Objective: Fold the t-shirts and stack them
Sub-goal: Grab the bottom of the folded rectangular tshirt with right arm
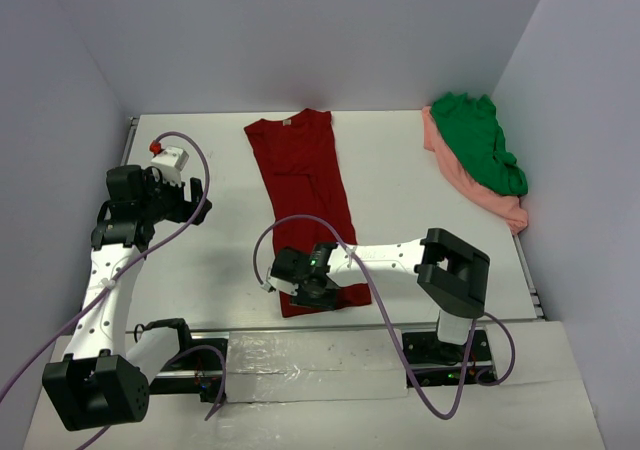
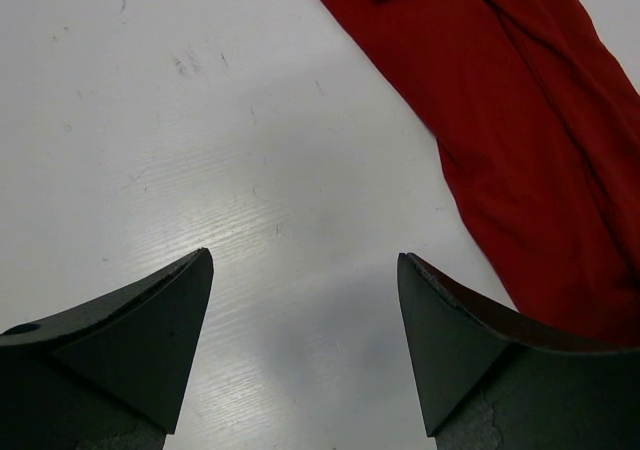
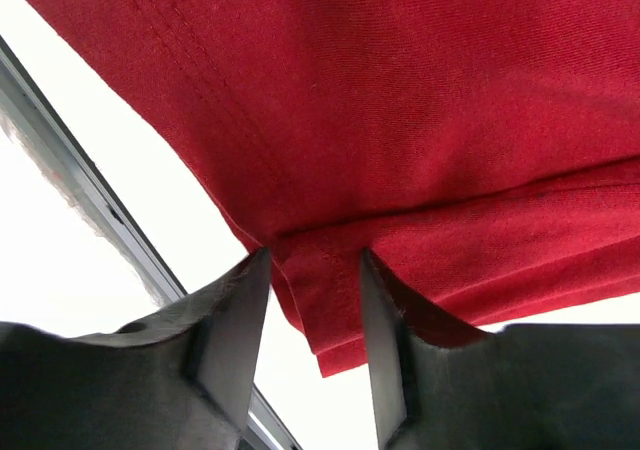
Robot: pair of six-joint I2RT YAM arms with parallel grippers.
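**Three shirts on a white table, the right gripper at the red one's hem**

Top view: there are three t-shirts and two arms. The dark red t-shirt (image 1: 305, 180) lies in a long narrow strip down the middle of the white table (image 1: 420, 220), with its collar and small pale label at the far end. The green t-shirt (image 1: 480, 145) is bunched on top of the salmon pink t-shirt (image 1: 505, 210) in the far right corner, well apart from the red one. Plain pale walls (image 1: 300, 40) close in the table on the left, far and right sides. The right gripper (image 1: 305, 292) sits over the near end of the red strip. The left gripper (image 1: 195, 207) hangs over bare table to the left of the shirt and does not touch it.

Left wrist view: the left gripper (image 2: 305, 260) is spread wide, with nothing between its fingers but scuffed white table (image 2: 250, 170). The dark red t-shirt (image 2: 540, 140) runs along the upper right, beyond the right fingertip.

Right wrist view: the right gripper (image 3: 315, 255) has its two fingers part open over a doubled corner of the dark red t-shirt (image 3: 400, 100). The stitched hem fills the gap between them, but it is not gripping the cloth yet. Behind the cloth, on the left, are white table (image 3: 120, 155) and a dark rail (image 3: 90, 170) running on the slant.
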